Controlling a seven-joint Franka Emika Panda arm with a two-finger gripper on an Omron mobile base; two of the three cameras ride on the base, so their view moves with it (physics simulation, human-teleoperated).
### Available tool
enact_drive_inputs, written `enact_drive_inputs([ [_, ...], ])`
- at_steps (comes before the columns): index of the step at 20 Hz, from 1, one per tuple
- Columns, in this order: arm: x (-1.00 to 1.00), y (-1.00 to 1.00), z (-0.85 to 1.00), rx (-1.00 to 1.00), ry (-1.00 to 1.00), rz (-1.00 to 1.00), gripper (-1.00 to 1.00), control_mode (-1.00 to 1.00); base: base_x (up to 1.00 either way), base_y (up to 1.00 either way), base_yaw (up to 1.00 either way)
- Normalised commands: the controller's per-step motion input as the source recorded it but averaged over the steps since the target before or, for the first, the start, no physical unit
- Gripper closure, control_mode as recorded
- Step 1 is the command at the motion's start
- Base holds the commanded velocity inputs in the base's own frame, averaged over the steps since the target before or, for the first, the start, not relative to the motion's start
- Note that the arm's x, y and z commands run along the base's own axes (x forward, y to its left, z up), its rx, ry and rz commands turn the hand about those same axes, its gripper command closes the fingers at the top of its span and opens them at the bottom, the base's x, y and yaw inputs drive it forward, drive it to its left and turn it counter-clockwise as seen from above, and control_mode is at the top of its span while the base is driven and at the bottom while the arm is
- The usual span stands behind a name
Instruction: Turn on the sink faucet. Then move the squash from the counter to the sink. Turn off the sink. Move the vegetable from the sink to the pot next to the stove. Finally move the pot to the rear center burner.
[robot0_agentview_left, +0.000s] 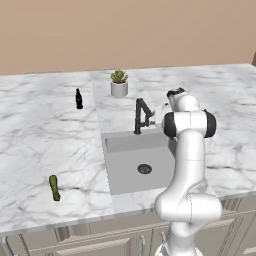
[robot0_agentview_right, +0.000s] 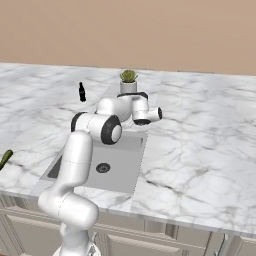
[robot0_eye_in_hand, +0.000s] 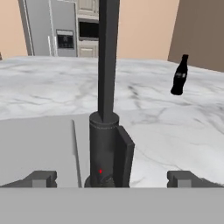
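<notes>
Two fingertips are seen spread wide, with the gripper empty and the faucet base standing just ahead between them, its lever on the right side. Beyond it to the right a black bottle stands on the counter. Well off, across the sink, the squash lies near the counter's front edge.

Marble counter, squash, bottle, potted plant
</notes>
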Motion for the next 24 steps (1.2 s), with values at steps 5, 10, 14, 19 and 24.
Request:
enact_drive_inputs([
  [5, 0.00, 0.09, 0.00, 0.00, 0.04, -0.01, -1.00, -1.00, 0.00, 0.00, 0.00],
  [10, 0.00, 0.10, 0.00, 0.00, 0.05, -0.01, -1.00, -1.00, 0.00, 0.00, 0.00],
  [14, 0.01, 0.10, 0.00, 0.00, 0.05, -0.01, -1.00, -1.00, 0.00, 0.00, 0.00],
  [19, 0.00, 0.08, 0.00, 0.01, 0.02, -0.01, -1.00, -1.00, 0.00, 0.00, 0.00],
  [24, 0.00, 0.06, 0.00, 0.01, 0.00, -0.01, -1.00, -1.00, 0.00, 0.00, 0.00],
])
